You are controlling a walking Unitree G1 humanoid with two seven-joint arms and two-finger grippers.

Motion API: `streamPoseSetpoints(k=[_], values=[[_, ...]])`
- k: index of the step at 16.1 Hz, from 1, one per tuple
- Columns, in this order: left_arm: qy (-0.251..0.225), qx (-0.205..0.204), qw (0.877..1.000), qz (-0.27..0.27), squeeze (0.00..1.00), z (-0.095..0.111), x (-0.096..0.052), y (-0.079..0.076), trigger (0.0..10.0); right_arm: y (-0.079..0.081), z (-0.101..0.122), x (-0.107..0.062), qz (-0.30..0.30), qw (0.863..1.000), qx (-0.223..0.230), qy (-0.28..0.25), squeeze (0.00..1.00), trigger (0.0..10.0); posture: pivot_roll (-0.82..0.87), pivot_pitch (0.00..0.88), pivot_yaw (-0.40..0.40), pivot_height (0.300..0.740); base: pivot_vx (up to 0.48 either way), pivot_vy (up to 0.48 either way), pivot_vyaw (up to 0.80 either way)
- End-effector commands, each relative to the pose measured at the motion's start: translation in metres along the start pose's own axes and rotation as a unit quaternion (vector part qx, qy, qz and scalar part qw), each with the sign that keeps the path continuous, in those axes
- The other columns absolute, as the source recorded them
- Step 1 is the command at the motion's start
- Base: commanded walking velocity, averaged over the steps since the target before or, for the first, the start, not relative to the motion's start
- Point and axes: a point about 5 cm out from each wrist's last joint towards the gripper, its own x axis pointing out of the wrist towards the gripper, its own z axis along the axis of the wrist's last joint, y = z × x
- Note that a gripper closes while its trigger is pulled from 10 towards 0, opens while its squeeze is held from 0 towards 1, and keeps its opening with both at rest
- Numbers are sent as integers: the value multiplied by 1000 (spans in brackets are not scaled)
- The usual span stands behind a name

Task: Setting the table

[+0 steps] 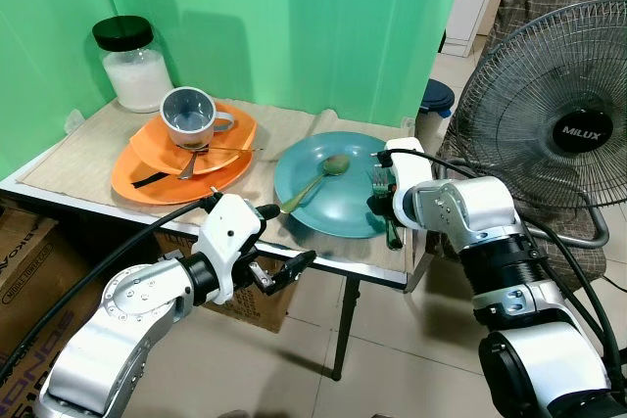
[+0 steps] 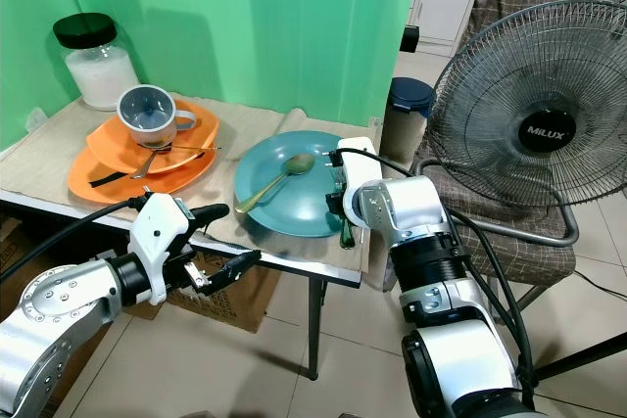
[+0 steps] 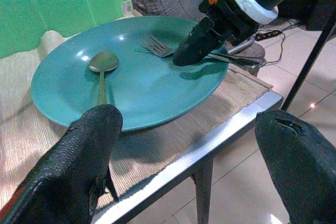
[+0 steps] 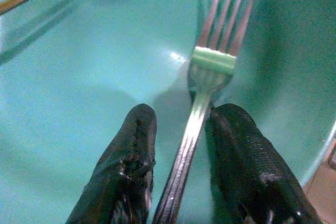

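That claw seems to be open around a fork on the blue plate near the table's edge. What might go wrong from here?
Two things, I'd guess. The right claw is still open around the thin handle of the silver metal fork, so it might slip or twist and clatter on the round teal plate as the claw closes. That plate sits close to the table's front edge, so a push from the claw could nudge it toward the floor. The left claw hangs open just off that edge.

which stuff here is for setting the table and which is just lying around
Belongs to the job:
teal plate
fork, between the right gripper jaws
spoon
orange plates
grey mug

Lying about:
jar
fan
cardboard box
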Motion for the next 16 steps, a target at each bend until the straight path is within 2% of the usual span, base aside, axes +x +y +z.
streamPoseSetpoints(k=[1, 2, 3, 4, 12, 14, 16], values=[[-2, 8, 1000, -6, 0, 3, 0, -3, 10000, -1, -6, 2, -2, 1000, -2, 13, 0, 10000, 31, 0, -19, 740, 0, 0, 0], [-2, 9, 1000, -6, 0, 2, 0, -3, 10000, -1, -6, 2, 3, 1000, 7, 14, 0, 9647, 32, 0, -19, 740, 0, 0, 0], [-2, 10, 1000, -5, 0, 2, 0, -3, 10000, -1, -7, 2, 4, 1000, 10, 14, 0, 3529, 33, 0, -19, 740, 0, 0, 0], [-2, 10, 1000, -5, 0, 2, 0, -3, 10000, -2, -7, 2, 6, 1000, 16, 15, 0, 0, 34, 0, -20, 740, 0, 0, 0], [-2, 18, 1000, -1, 0, 3, 1, 2, 10000, -2, -3, 2, 12, 999, 39, 6, 0, 0, 35, 0, -16, 740, 0, 0, 0], [-4, 22, 1000, 2, 0, 5, 1, 6, 10000, -1, 4, -1, 16, 999, 47, -10, 0, 0, 35, 0, -13, 740, 0, 0, 0], [-10, 38, 999, 19, 0, 10, 3, 16, 10000, -1, 21, -14, 25, 997, 58, -54, 0, 0, 38, 0, -8, 740, 0, 0, 0]])
